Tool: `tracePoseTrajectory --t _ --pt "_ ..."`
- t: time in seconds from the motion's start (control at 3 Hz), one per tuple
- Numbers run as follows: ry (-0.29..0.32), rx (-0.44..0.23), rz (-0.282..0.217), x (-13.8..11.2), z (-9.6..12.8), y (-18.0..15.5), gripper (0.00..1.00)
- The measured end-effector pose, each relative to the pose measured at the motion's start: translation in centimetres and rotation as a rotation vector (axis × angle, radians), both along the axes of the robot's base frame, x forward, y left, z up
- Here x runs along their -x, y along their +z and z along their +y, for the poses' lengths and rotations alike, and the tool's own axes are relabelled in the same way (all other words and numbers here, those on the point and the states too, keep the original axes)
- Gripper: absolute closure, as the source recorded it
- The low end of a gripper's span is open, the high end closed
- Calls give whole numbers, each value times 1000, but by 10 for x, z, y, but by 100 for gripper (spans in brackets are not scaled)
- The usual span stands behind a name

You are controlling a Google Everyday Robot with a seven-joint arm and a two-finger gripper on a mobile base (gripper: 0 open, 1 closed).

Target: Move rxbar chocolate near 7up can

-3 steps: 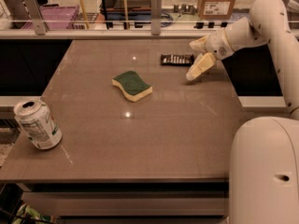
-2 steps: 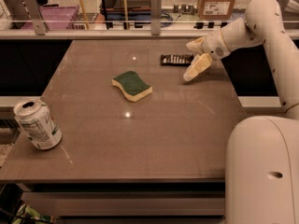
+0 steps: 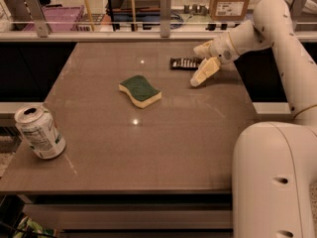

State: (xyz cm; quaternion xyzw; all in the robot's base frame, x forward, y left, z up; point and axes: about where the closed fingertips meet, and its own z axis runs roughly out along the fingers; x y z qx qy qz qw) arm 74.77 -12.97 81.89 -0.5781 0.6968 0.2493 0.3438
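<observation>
The rxbar chocolate (image 3: 184, 63) is a flat black bar with pale lettering lying at the far right of the table. My gripper (image 3: 199, 64) is at the bar's right end. It is open, with one pale finger (image 3: 204, 71) in front of the bar and the other (image 3: 202, 48) behind it. The 7up can (image 3: 39, 132) stands at the table's near left corner, silver-topped with a white and green dented body, far from the bar.
A green-and-yellow sponge (image 3: 140, 90) lies mid-table between the bar and the can. The brown table (image 3: 148, 148) has a rail and cluttered shelves behind its far edge. My white robot body (image 3: 272, 182) fills the near right.
My gripper has edged slightly left toward the bar's right end. The bar, sponge and can have not moved.
</observation>
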Motion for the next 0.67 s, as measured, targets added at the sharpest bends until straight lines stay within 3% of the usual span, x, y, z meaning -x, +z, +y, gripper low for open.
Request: tracePoseTrajectory --t 0.67 --pt "4 -3 4 -3 7 -5 41"
